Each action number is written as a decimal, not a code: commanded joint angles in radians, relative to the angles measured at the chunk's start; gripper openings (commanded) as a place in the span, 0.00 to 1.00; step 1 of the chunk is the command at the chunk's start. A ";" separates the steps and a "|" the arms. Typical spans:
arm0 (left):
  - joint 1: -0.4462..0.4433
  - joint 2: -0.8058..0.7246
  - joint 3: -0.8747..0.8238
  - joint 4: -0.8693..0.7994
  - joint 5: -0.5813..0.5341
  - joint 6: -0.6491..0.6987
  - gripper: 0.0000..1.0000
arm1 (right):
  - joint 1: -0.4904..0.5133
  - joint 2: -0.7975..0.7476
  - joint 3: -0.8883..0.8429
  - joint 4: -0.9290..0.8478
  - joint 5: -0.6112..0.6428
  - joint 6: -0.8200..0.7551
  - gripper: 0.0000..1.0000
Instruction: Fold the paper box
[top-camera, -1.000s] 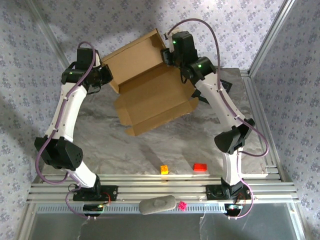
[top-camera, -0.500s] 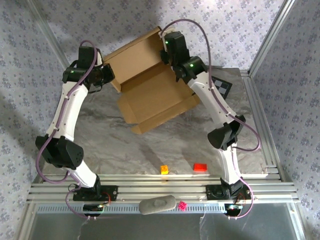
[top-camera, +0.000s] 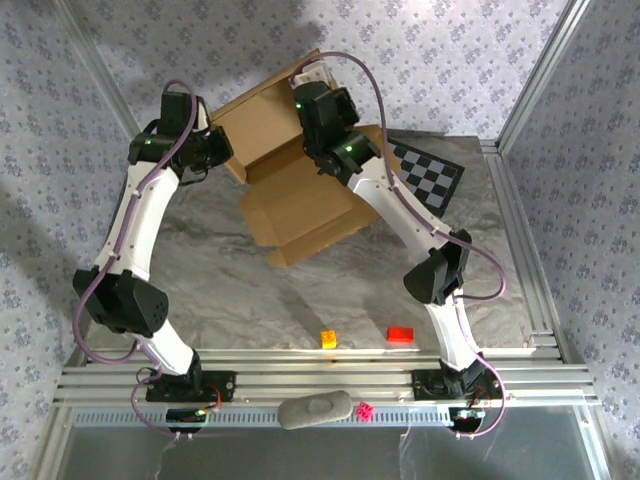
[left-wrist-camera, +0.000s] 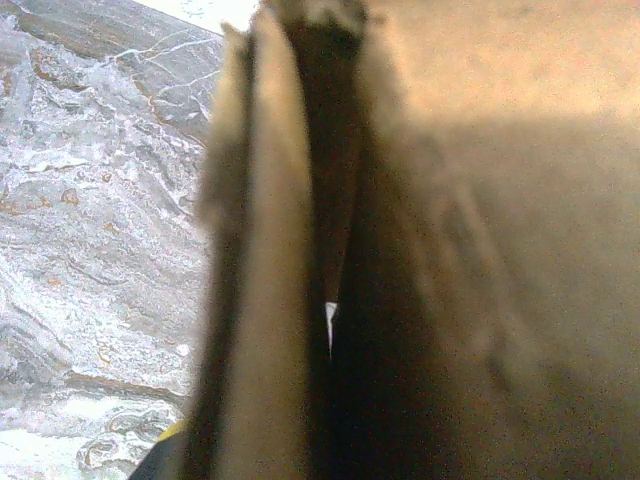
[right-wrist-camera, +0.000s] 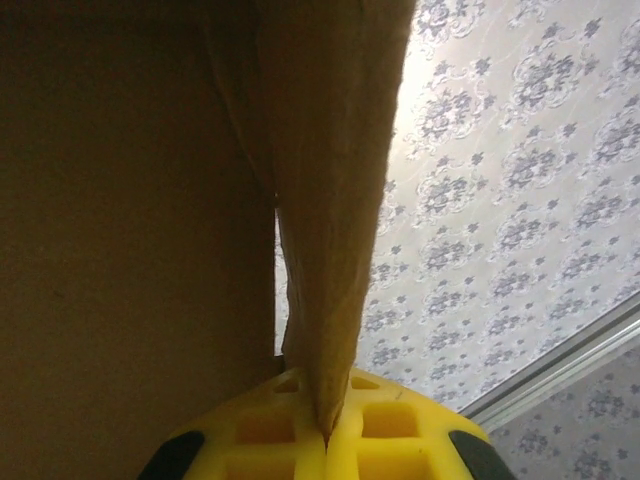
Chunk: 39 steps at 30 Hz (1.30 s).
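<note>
Found the paper box half-raised just left of the checkered board. Saw one wall edge pinched in the closed right claw, and the side away from the board apparently clamped by the closed left claw. Needed, by judgement, firm pinches and a slow swing along the crease. Read no writing anywhere.

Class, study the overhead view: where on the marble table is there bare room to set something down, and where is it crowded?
Free: the marble table between the paper box and the orange block and red block; also nearer than the checkered board, beside the right rail. Crowded: the far end, around the box.
</note>
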 joint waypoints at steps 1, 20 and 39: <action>0.007 0.005 0.037 -0.039 -0.021 -0.026 0.00 | -0.030 -0.034 0.067 -0.151 -0.109 0.135 0.10; 0.010 0.044 0.040 -0.030 -0.068 -0.188 0.00 | -0.209 -0.367 -0.068 -0.320 -0.837 0.670 0.80; 0.077 0.057 -0.016 0.000 -0.003 -0.427 0.00 | -0.237 -0.872 -1.203 0.292 -1.185 1.173 0.82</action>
